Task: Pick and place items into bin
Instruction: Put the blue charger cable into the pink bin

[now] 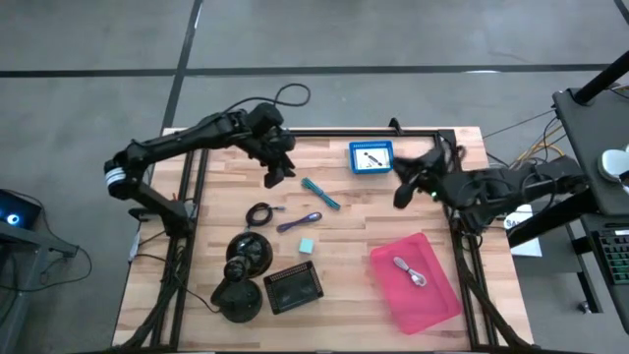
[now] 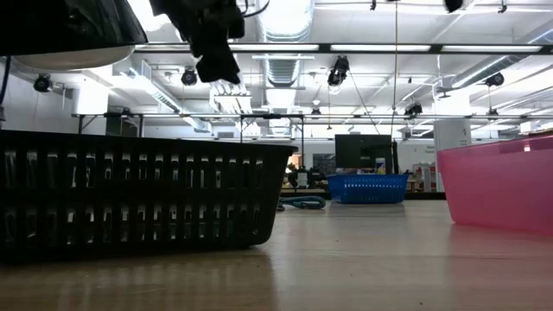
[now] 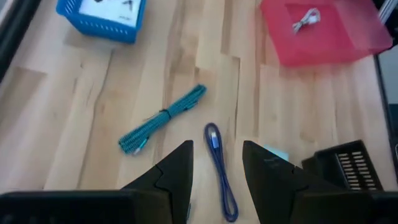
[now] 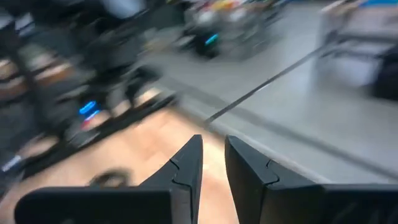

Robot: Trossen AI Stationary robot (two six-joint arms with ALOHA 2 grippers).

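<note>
My left gripper (image 1: 278, 175) hangs open above the table's far left part, holding nothing. Past its fingertips (image 3: 217, 146) a purple cable (image 3: 219, 167) lies flat on the wood, with a teal braided cable bundle (image 3: 163, 118) beside it. A coiled black cable (image 1: 259, 213) and a pale teal cube (image 1: 308, 245) lie nearby. The pink bin (image 1: 415, 280) sits at the near right with a white cable (image 1: 411, 270) inside. My right gripper (image 1: 401, 197) hovers above the table's far right; its fingers (image 4: 213, 140) stand a narrow gap apart with nothing between them.
A blue basket (image 1: 371, 157) with a white sheet with dark shapes on it stands at the far edge. A black slotted basket (image 1: 294, 287) and a big black domed object (image 1: 246, 270) sit at the near left. Bare wood lies between the loose items and the pink bin.
</note>
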